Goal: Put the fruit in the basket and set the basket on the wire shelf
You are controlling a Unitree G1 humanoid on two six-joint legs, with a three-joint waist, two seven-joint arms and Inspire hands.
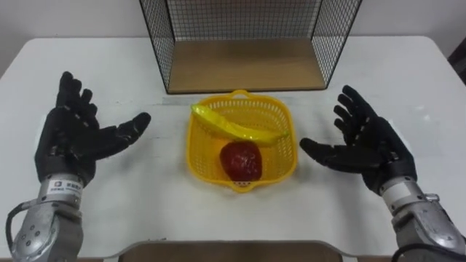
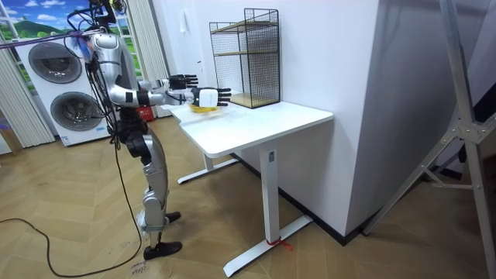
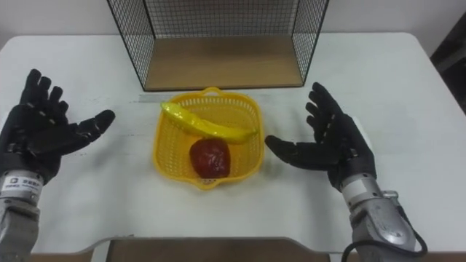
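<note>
Two fruits (image 1: 240, 161) in basket (image 1: 198, 166); my left hand (image 1: 73, 140), right hand (image 1: 370, 151) flank it, fingers (image 1: 70, 91) spread, empty, set to lift toward wire shelf (image 1: 244, 67).

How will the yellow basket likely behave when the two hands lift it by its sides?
The basket looks like thin open-mesh plastic, so it is probably light and may flex if squeezed between the open left hand and right hand. The banana lies slanted with one end at the rim and the red fruit sits loose, so tilting could shift them.

left hand (image 1: 69, 142) and right hand (image 1: 368, 145) raised, palms inward, fingers spread
</note>
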